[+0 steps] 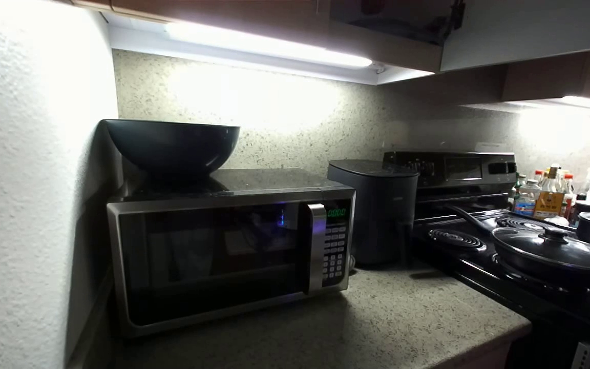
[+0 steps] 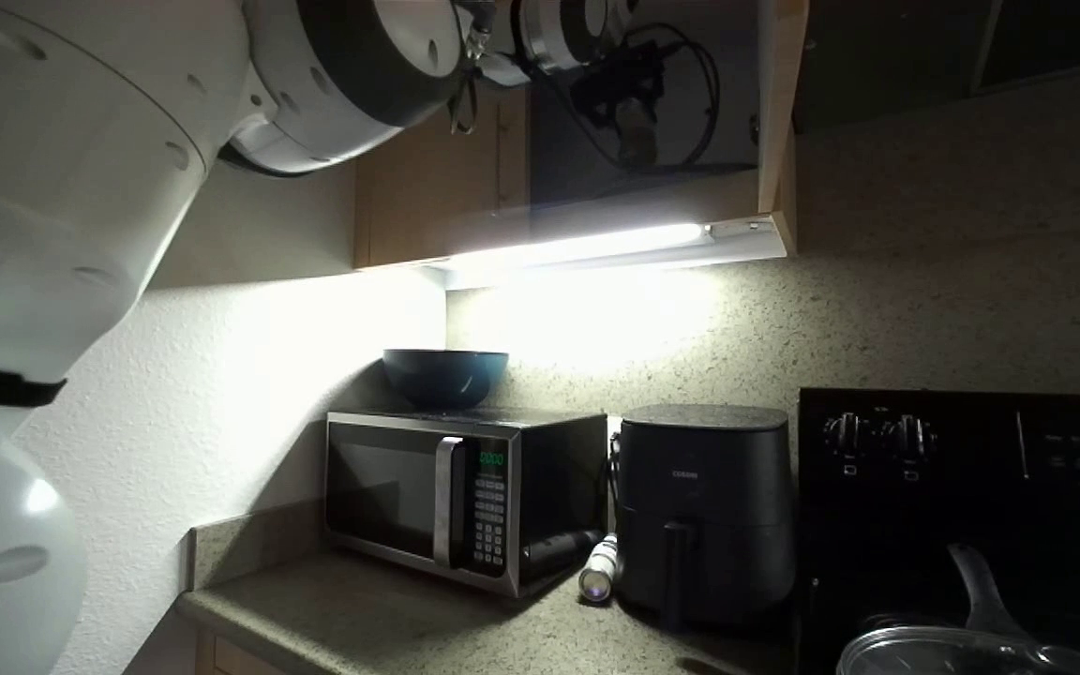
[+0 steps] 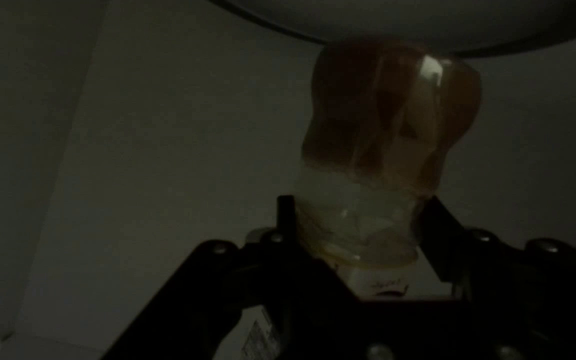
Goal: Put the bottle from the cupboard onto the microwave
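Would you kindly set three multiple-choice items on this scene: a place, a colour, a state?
1. Where is the rounded dark-blue bowl relative to the boxy silver-and-black microwave?
A below; B on top; C in front

2. The microwave's lit digits are:
A red; B white; C green

3. The black two-fingered gripper is:
A shut on the squat amber-brown bottle; B wide open; C shut, empty

1 B: both exterior views show it there.
2 C: both exterior views show green.
3 A: the wrist view shows fingers against both its sides.
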Controlling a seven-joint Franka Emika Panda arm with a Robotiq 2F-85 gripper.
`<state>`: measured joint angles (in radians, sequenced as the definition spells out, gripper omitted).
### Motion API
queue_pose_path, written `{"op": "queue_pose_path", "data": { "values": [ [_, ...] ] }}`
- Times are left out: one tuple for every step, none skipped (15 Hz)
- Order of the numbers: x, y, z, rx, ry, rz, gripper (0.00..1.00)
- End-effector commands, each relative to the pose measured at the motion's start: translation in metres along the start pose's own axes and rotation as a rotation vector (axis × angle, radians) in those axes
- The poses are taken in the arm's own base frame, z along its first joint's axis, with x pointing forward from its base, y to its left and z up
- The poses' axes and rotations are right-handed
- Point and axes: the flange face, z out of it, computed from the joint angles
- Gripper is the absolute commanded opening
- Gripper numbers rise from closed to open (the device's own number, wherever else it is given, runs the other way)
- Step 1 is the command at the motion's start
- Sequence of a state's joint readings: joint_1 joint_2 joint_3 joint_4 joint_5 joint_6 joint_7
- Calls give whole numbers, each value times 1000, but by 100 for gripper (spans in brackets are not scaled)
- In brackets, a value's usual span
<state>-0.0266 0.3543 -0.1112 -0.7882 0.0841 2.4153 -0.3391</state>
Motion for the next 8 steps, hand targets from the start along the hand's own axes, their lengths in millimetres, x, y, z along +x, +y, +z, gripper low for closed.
{"op": "queue_pose_path", "data": {
  "values": [
    [4,-1,-8,2,2,4,61],
    [5,-1,-9,3,3,4,61],
    [3,-1,-6,3,-1,4,61],
    [-1,-1,-1,4,-9,4,61],
    [-3,-2,4,5,-16,3,61],
    [-5,-3,6,6,-18,3,61],
    [-5,-3,8,6,-19,3,36],
    [-6,-6,6,7,-27,-10,36]
  ]
}}
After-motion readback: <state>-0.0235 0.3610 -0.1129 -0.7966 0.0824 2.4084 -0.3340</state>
